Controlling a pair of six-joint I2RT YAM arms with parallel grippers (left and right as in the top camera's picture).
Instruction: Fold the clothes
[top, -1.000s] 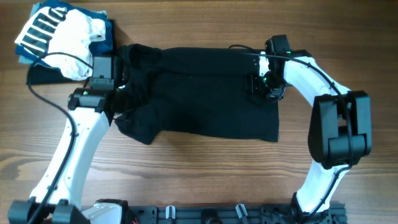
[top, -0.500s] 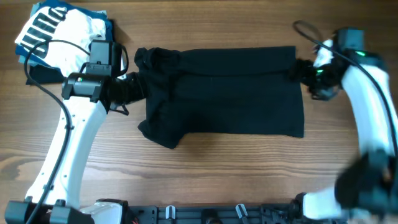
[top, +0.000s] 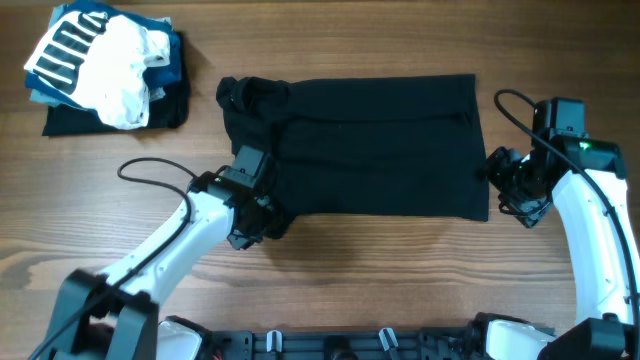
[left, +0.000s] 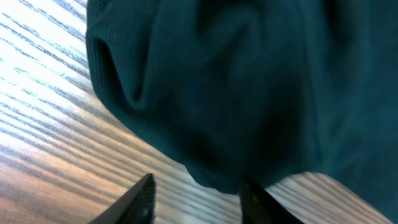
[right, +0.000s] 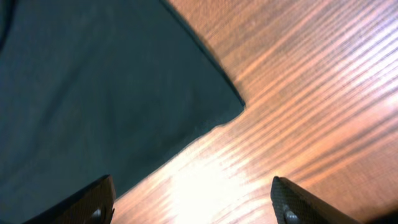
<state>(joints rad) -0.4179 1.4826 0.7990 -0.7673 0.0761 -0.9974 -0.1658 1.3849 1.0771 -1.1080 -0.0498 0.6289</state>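
The black shirt lies spread across the table's middle, its left end bunched. My left gripper is open at the shirt's front left corner, its fingers right at the fabric's edge. My right gripper is open at the shirt's front right corner, fingers wide apart over the wood and holding nothing. A pile of white, blue-and-white striped and dark garments sits at the far left corner.
The wooden table shows bare in front of the shirt. Black cables trail from both arms. A black rail runs along the front edge.
The shirt was pulled out flat to the right and let go. My left arm swung from the far left end to the front left corner. My right gripper moved forward to the front right corner.
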